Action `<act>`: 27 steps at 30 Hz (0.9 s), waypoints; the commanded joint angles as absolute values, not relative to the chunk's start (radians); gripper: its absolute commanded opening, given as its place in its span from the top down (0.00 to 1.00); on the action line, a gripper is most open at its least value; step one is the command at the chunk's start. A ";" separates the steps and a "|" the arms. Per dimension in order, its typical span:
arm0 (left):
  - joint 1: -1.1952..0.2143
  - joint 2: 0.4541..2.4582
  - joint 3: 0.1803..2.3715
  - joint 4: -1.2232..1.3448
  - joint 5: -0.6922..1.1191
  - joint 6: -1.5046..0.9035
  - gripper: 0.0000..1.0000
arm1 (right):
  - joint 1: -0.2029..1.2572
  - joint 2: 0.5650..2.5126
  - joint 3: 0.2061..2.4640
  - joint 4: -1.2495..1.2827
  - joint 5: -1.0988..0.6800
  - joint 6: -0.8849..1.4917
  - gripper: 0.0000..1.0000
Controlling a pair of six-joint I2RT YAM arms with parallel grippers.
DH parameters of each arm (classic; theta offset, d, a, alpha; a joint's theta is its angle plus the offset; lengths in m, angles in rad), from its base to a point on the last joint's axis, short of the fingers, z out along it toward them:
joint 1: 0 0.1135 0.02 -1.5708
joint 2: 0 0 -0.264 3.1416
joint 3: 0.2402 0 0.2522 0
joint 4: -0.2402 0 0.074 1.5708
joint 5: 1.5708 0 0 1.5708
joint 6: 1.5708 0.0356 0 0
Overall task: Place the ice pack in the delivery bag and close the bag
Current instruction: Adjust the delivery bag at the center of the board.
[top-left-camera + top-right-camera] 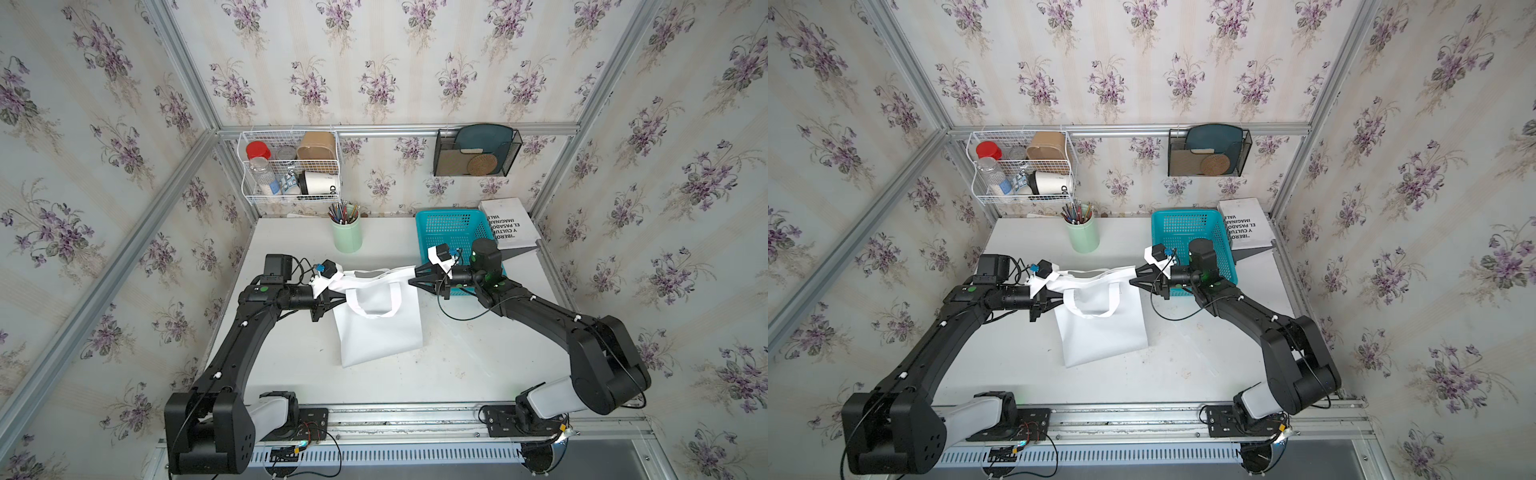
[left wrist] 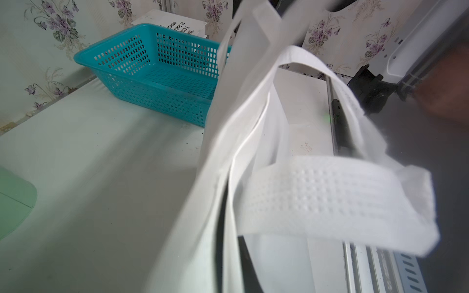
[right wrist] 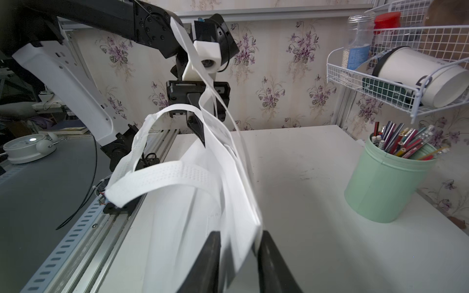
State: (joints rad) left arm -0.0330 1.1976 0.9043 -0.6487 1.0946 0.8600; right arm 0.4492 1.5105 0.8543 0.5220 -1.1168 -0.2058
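Over the table (image 1: 478, 353), our left fingers (image 3: 199, 129) pinch the delivery bag (image 1: 380, 328); right fingers (image 3: 212, 261) straddle its rim, grip unclear, likely to spread it.

Behind the delivery bag (image 1: 380, 332) sits a basket (image 1: 446, 224) (book (image 1: 509, 222) beside).
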 commanded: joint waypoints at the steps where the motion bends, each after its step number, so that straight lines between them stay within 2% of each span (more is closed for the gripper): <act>1: -0.032 1.204 0.906 -0.657 1.094 0.890 1.00 | 0.474 1.558 0.871 0.657 -1.143 -0.103 0.48; 6: -0.032 1.218 0.920 -0.701 1.121 0.985 1.00 | 0.483 1.652 0.909 0.805 -1.188 -0.002 0.27; 18: -0.028 1.239 0.918 -0.660 1.124 0.957 1.00 | 0.485 1.749 0.928 0.894 -1.207 0.113 0.24; 21: -0.025 1.249 0.919 -0.626 1.116 0.899 1.00 | 0.485 1.757 0.936 0.892 -1.214 0.121 0.34; 27: -0.018 1.243 0.909 -0.566 1.082 0.793 0.96 | 0.485 1.762 0.938 0.930 -1.220 0.141 0.73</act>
